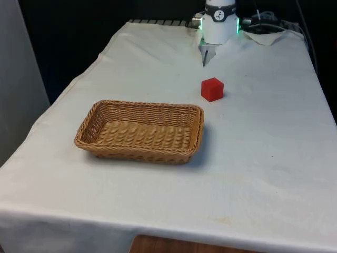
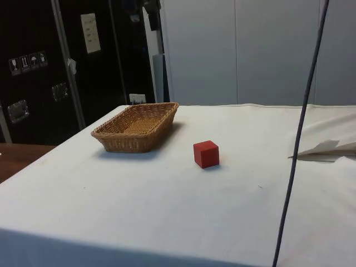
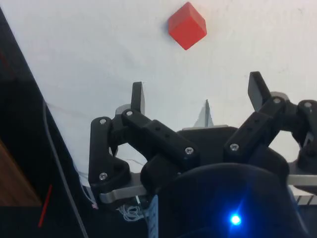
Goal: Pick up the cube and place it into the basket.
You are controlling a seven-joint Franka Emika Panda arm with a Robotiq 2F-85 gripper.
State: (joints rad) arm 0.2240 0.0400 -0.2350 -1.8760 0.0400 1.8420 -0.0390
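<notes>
A red cube (image 1: 212, 89) rests on the white cloth, to the front view's right of and a little behind the wicker basket (image 1: 141, 130). From the side, the cube (image 2: 206, 154) lies near the basket (image 2: 138, 125), with bare cloth between them. In the wrist view my gripper (image 3: 197, 93) is open, its two black fingers (image 3: 137, 97) spread wide with nothing between them. It hangs high above the cloth, and the cube (image 3: 186, 25) lies well beyond the fingertips. The basket holds nothing.
The robot's base (image 1: 218, 23) stands at the table's far end, with crumpled cloth (image 1: 266, 36) beside it. A dark cable (image 2: 297, 144) hangs across the side view. Dark cabinets (image 2: 55, 67) stand behind the table's side.
</notes>
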